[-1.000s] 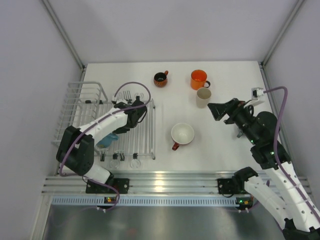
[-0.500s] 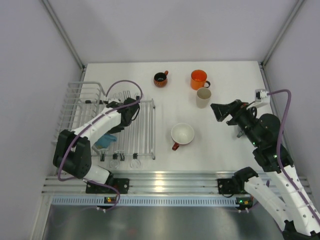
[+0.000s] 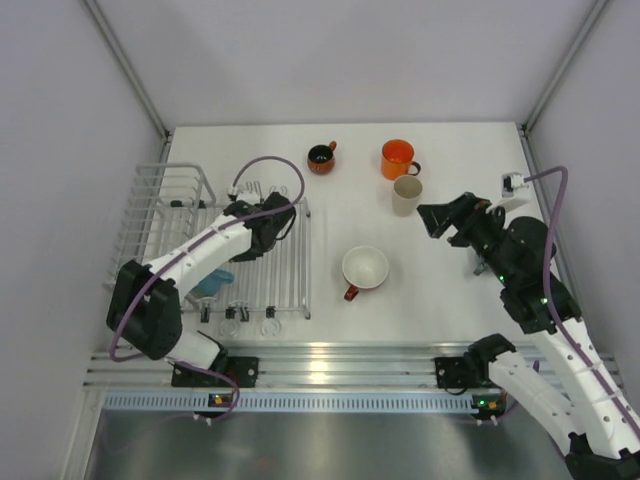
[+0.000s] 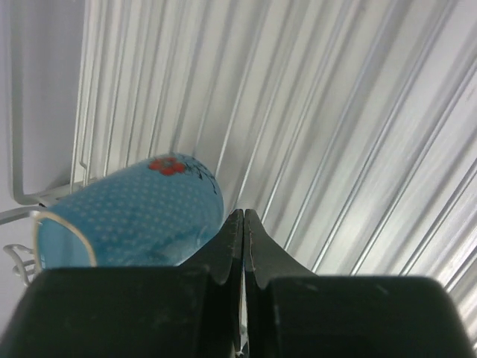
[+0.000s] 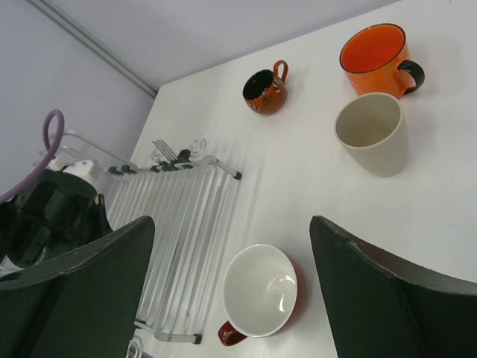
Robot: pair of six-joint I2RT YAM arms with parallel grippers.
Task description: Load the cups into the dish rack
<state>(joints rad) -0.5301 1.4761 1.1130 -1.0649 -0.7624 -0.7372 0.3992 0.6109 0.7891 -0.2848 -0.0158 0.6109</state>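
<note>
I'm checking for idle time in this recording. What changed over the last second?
Only small arm motion. The left gripper, shut and empty over the dish rack, drifted left, then back right. The right gripper, open, shifted slightly by the cream cup. Nothing was grasped or released. The blue cup in the rack, the orange cup, dark red cup and wide red cup stayed put.

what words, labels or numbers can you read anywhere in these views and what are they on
No text can be read in any view.
blue mug: a red flower and dark marks beside it, too blurred to tell if they are writing.
small dark red cup: pale marks on its side, seemingly a pattern, not letters.
white tag: too small to read.
</note>
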